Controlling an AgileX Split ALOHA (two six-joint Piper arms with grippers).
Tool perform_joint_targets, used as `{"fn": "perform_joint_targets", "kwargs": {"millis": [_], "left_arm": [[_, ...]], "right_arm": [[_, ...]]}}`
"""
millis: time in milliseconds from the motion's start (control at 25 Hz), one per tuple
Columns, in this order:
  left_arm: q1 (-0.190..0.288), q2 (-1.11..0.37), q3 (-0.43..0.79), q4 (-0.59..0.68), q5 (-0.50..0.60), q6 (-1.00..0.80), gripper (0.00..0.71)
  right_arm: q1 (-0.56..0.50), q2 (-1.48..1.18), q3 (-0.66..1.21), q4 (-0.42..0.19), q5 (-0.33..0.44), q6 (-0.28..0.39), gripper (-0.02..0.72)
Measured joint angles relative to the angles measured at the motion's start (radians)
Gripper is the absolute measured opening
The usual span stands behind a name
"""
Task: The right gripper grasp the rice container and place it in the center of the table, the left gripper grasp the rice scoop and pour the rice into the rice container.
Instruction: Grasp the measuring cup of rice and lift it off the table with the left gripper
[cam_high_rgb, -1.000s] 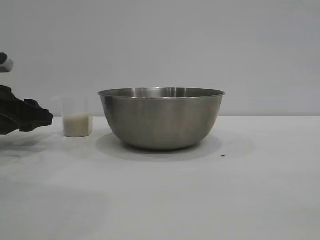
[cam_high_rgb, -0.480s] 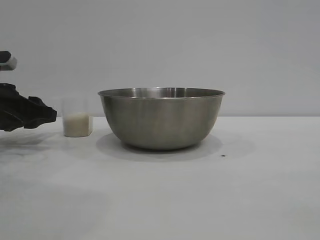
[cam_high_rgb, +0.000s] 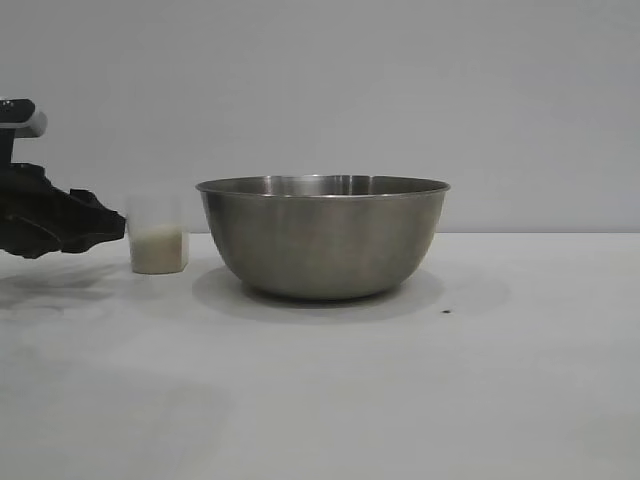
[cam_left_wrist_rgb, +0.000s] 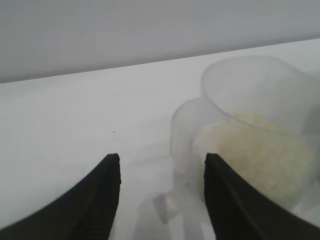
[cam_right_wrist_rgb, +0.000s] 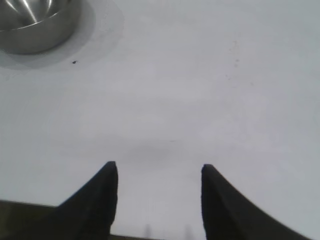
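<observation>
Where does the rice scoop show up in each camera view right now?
Exterior view: rice scoop stands on the table, left of the rice container.
Left wrist view: it fills the near right, by the open left gripper.
Right wrist view: not in it.
Shared landmark: the rice container, seen in the exterior and right wrist views.

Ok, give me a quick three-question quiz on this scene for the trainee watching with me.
1. True or false: the rice scoop is lying tipped over on the table.
2. Which tool is nearest the scoop: A) left tool B) right tool?
3. Fill in: the rice is inside the ____.

Key
1. False; it stands upright beside the rice container.
2. A; its open fingers have the scoop just ahead, not yet gripped. The right tool hangs open over bare table.
3. Scoop.
</observation>
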Motion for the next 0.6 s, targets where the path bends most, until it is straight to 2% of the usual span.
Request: {"fn": "perform_joint_targets", "kwargs": {"millis": [600], "left_arm": [[0.000,0.000,-0.014,-0.016,0.000,0.000,0.335]], "right_arm": [[0.000,0.000,0.000,0.000,0.000,0.000,0.328]]}}
